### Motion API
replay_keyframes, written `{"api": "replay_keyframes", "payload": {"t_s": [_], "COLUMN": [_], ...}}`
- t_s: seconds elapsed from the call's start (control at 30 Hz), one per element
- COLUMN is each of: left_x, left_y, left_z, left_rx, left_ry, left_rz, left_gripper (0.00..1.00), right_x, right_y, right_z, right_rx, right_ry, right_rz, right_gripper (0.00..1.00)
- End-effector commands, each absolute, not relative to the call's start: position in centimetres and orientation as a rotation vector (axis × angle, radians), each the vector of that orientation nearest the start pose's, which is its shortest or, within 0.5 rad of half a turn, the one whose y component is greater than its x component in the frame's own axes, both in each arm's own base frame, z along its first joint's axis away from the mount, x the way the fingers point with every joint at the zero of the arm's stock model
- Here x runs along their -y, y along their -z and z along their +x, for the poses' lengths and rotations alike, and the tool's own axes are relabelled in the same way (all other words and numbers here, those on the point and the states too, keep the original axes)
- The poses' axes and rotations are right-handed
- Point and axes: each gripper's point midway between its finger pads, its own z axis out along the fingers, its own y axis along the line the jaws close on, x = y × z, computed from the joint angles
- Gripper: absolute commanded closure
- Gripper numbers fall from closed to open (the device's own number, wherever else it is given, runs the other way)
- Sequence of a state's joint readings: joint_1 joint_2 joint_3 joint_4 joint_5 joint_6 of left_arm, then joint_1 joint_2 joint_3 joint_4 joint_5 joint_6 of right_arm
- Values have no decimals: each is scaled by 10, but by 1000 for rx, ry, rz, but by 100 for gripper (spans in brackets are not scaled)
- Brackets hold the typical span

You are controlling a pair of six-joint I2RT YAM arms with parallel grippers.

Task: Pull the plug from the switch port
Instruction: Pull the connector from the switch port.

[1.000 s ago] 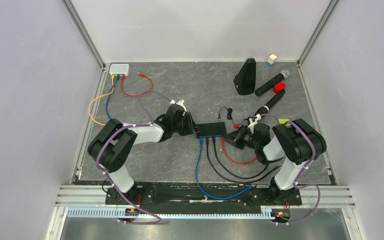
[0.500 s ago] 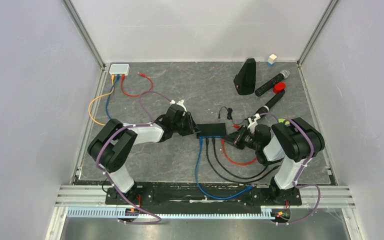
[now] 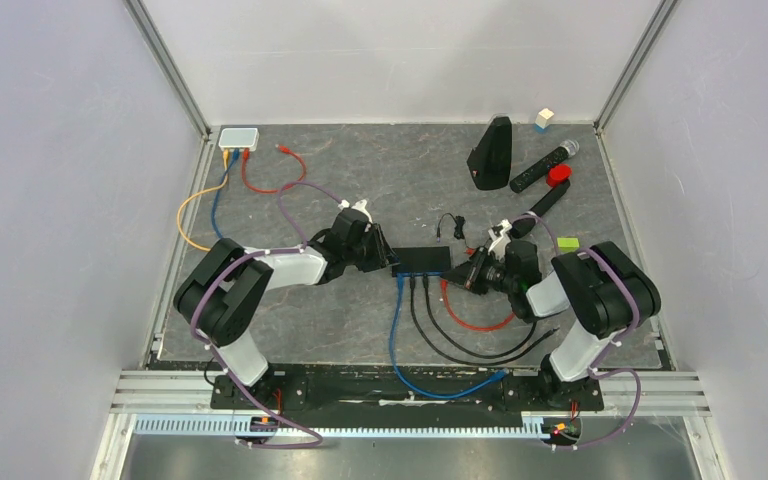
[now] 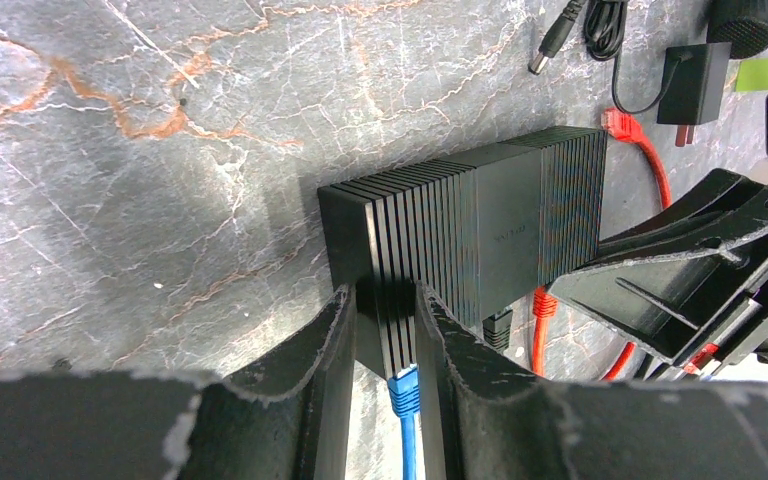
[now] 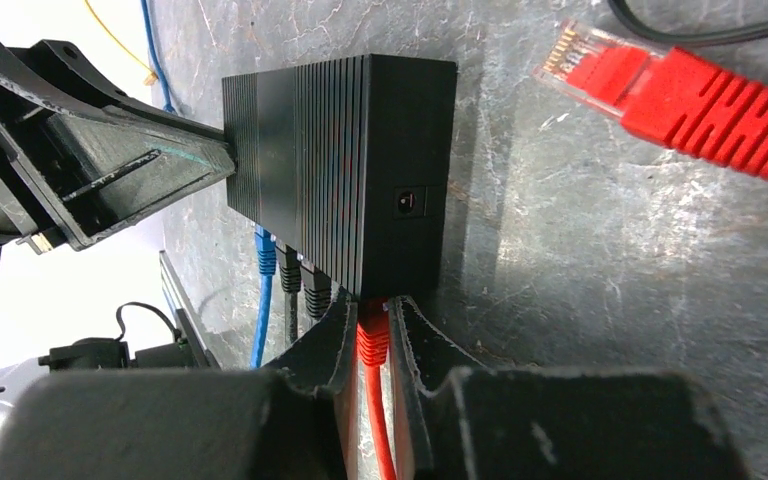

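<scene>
Lighting: bright, even, from overhead; shadows soft. Top view sharp. Wrist views: near jaws blurred; glare on desk beside switch; background beyond desk's edge blown white.

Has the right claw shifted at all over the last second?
Yes, slightly. The right claw, gripping the red plug, has edged left toward the switch, and its arm has drawn clear of the green block.

I see a white box in the table's far-left corner, with yellow, blue and red cables leading from it. At far right stands a black wedge. Beside it lie a microphone, a red disc and 1 small cube. A green note lies nearer me.
</scene>
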State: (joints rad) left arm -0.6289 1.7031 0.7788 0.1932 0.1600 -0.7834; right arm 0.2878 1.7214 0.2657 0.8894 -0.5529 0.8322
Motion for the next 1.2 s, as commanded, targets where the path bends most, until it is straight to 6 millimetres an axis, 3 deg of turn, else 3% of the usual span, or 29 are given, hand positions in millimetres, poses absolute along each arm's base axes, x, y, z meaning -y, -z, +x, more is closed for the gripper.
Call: {"api": "replay_keyframes", "payload": {"t_s": [0.0, 0.1, 0.17, 0.33, 0.43, 0.5, 0.53, 0.67, 0.77, 0.83, 0.93, 1.07, 1.17], "left_x": [263, 263, 261, 259, 259, 258, 258, 255, 262, 275, 297, 301, 297], "left_y": [17, 16, 16, 18, 17, 12, 6, -29, -58, -83, -104, -82, -62], "left_z": [257, 256, 256, 255, 256, 258, 260, 275, 284, 290, 287, 288, 294], "left_rx": [-2680, -2677, -2675, -2677, -2673, -2649, -2628, -2499, -2443, -2369, -2277, -2329, -2387], "left_ry": [700, 698, 692, 684, 680, 680, 676, 635, 625, 664, 756, 646, 517], "left_rz": [-100, -103, -104, -111, -118, -89, -60, 155, 326, 483, 791, 1115, 1248], "left_gripper": [67, 67, 67, 67, 67, 60, 51, 33, 28, 26, 26, 28, 28], "right_x": [-168, -177, -175, -151, -155, -155, -154, -153, -160, -160, -160, -162, -161], "right_y": [83, 80, 83, 95, 92, 93, 93, 91, 88, 87, 81, 73, 72], "right_z": [159, 152, 148, 153, 155, 156, 157, 170, 181, 189, 200, 210, 212], "right_rx": [-2795, -2789, -2806, -2858, -2855, -2860, -2853, -2833, -2818, -2810, -2787, -2750, -2742], "right_ry": [-944, -1063, -1051, -759, -781, -776, -769, -729, -754, -735, -713, -710, -703], "right_rz": [320, 348, 360, 258, 211, 213, 218, 233, 232, 206, 178, 164, 157], "right_gripper": [100, 100, 100, 100, 100, 100, 100, 100, 100, 100, 100, 100, 100]}}
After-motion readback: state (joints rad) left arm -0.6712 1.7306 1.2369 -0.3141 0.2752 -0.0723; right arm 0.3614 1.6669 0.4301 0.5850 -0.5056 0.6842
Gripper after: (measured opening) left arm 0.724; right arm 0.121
